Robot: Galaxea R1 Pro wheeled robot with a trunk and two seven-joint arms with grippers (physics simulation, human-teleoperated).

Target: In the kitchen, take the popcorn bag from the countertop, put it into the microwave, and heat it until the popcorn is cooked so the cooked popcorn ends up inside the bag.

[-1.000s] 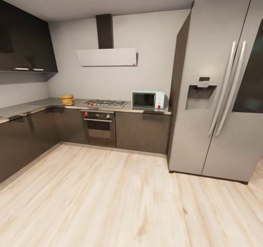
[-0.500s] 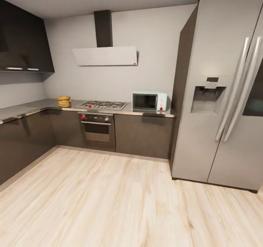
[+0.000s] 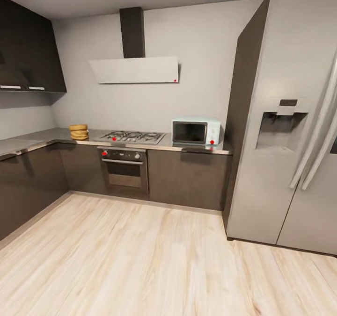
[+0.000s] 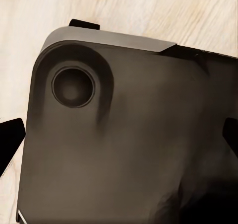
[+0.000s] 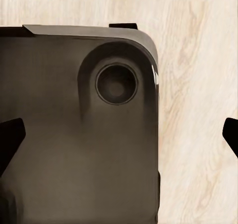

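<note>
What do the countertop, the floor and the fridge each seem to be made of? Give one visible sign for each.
Countertop: probably polished grey stone, as it has a soft sheen.
Floor: pale wood or laminate planks, with visible grain streaks.
Fridge: likely brushed steel, given its matte silver-grey doors and shiny bar handles.

The head camera looked level across the pale wood-plank floor (image 3: 140, 260) from well back, facing the far grey stone-like countertop (image 3: 187, 147). Both wrist cameras pointed down, close over the robot's dark rounded base (image 4: 124, 144), sharing that floor.

Soft even light, slight blur, stretched edges.
</note>
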